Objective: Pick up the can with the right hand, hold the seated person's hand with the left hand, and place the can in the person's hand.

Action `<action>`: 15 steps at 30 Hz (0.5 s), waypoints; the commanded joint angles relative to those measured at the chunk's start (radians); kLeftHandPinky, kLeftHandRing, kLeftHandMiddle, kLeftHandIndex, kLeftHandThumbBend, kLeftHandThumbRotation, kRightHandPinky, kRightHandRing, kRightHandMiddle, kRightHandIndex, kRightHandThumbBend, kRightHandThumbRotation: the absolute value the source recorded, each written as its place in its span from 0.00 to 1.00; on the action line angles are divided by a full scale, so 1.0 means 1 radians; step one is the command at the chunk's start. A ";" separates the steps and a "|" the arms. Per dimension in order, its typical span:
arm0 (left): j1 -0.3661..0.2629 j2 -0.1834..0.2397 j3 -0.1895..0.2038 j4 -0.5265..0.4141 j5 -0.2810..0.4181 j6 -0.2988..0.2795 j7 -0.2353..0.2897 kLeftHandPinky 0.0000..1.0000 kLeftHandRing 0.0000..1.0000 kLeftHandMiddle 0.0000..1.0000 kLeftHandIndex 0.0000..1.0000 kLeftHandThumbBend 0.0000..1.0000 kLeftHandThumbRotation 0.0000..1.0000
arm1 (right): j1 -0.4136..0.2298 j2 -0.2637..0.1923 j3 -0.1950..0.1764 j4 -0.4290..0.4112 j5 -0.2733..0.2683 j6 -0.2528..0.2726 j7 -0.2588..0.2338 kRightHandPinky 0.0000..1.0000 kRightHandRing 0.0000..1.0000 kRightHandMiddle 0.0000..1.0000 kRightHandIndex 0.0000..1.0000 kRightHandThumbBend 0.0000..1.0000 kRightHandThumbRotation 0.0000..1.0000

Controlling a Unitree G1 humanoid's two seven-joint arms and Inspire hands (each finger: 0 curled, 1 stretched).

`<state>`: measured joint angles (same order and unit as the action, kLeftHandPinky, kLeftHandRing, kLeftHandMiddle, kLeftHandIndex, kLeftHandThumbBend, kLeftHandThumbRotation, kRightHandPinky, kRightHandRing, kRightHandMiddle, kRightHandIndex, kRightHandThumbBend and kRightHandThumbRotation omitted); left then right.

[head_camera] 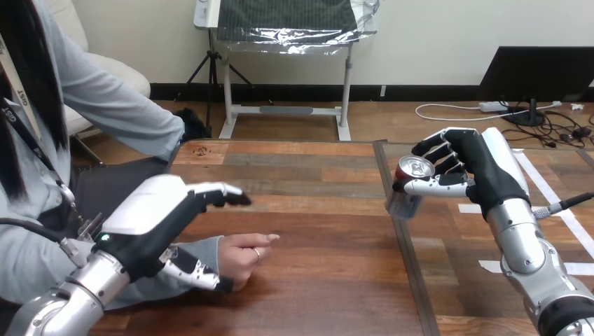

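Bench [315, 231]: brown wooden planks, a dark seam [401, 238] at right, white tape strips [543, 183] beyond. Right hand [476, 164] grips a silver cylindrical can [413, 169], raised clear over the seam. Left hand [157, 213], fingers straight, hangs over the person's hand [245, 253] resting near left; contact cannot be told.

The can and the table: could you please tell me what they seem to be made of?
The can looks like metal, likely aluminium: shiny silvery lid. The table looks wooden, with a smooth finish: brown planks with visible grain, though it could be laminate.
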<state>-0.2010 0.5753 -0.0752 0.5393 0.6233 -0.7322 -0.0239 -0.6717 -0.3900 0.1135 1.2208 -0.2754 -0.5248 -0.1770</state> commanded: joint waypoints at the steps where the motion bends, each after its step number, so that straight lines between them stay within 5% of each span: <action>1: -0.099 0.033 -0.022 0.042 0.008 -0.006 0.032 0.68 0.75 0.76 0.74 1.00 0.14 | -0.050 -0.002 -0.027 -0.067 0.021 -0.034 -0.001 0.42 0.44 0.50 0.54 0.75 0.00; 15: -0.154 0.049 -0.078 0.137 0.018 0.000 0.016 0.69 0.75 0.77 0.75 1.00 0.17 | -0.041 -0.004 -0.029 -0.085 0.025 -0.053 0.002 0.43 0.44 0.50 0.53 0.74 0.00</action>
<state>-0.2563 0.5965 -0.1321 0.6494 0.6370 -0.7274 -0.0168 -0.6685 -0.3899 0.1124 1.2136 -0.2704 -0.5385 -0.1662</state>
